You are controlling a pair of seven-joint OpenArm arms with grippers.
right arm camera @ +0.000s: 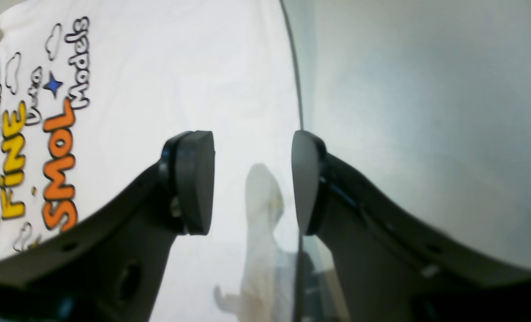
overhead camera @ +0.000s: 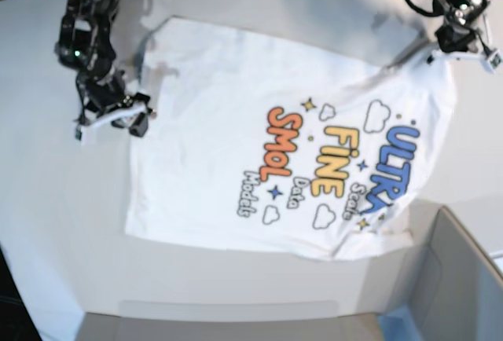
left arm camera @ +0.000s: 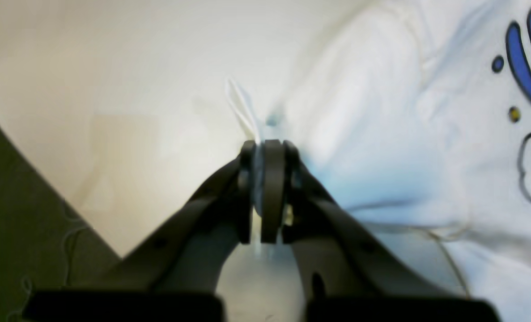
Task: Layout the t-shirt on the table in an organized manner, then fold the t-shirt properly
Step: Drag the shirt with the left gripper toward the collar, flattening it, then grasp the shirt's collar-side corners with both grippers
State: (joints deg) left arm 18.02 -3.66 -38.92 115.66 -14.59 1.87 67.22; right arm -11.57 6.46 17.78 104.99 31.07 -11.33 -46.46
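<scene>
My left pincer: pressed together, pinching a fold of the t-shirt at its edge, near the table's far corner.
My right pincer: spread, nothing between the pads, hovering at the shirt's straight hem.
T-shirt: spread print-up across the table, one end wrinkled.
Grey box: at the near corner, beside the shirt.
</scene>
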